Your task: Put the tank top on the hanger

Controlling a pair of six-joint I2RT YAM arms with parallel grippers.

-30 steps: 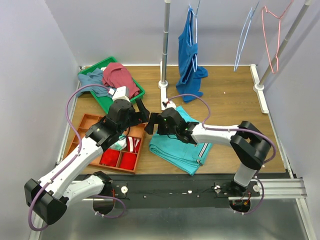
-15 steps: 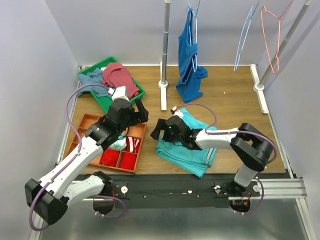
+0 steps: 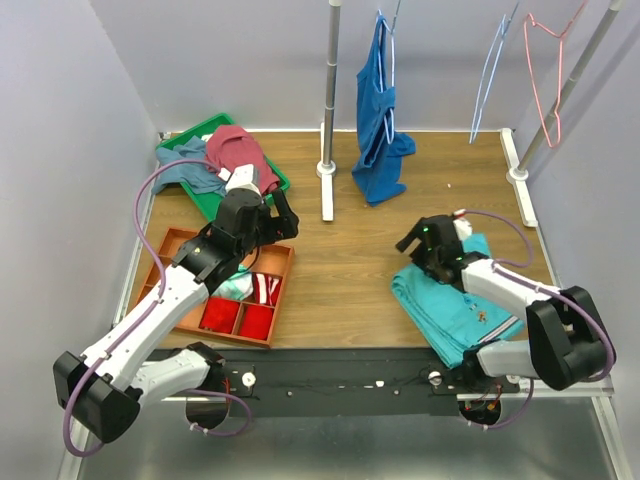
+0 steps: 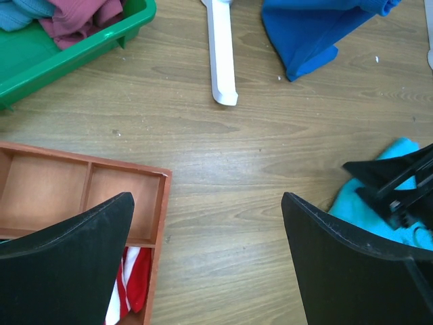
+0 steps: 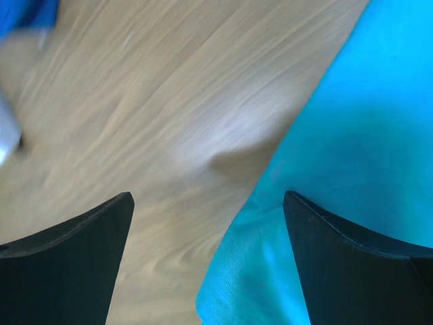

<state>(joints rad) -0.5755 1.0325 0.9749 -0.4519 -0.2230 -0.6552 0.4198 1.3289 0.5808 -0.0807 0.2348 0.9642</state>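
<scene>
The maroon tank top point(image 3: 235, 150) lies crumpled in the green bin point(image 3: 200, 133) at the back left; it also shows in the left wrist view point(image 4: 74, 17). The pale blue-white wire hanger point(image 3: 490, 70) hangs empty from the rail at the back right. My left gripper point(image 3: 285, 215) is open and empty above bare wood point(image 4: 206, 203), just right of the bin. My right gripper point(image 3: 410, 243) is open and empty point(image 5: 208, 200), low over the left edge of the turquoise trousers point(image 5: 352, 156), far from both the tank top and the hanger.
A royal-blue tank top point(image 3: 378, 120) hangs on a hanger by the grey pole point(image 3: 330, 90). A salmon-pink hanger point(image 3: 545, 70) hangs at the far right. An orange divided tray point(image 3: 185, 250) holds red cloth at the front left. The turquoise trousers point(image 3: 450, 305) lie at the front right.
My right arm swung from the table's middle to the right, and the turquoise trousers slid right with it. My left gripper stayed in place.
</scene>
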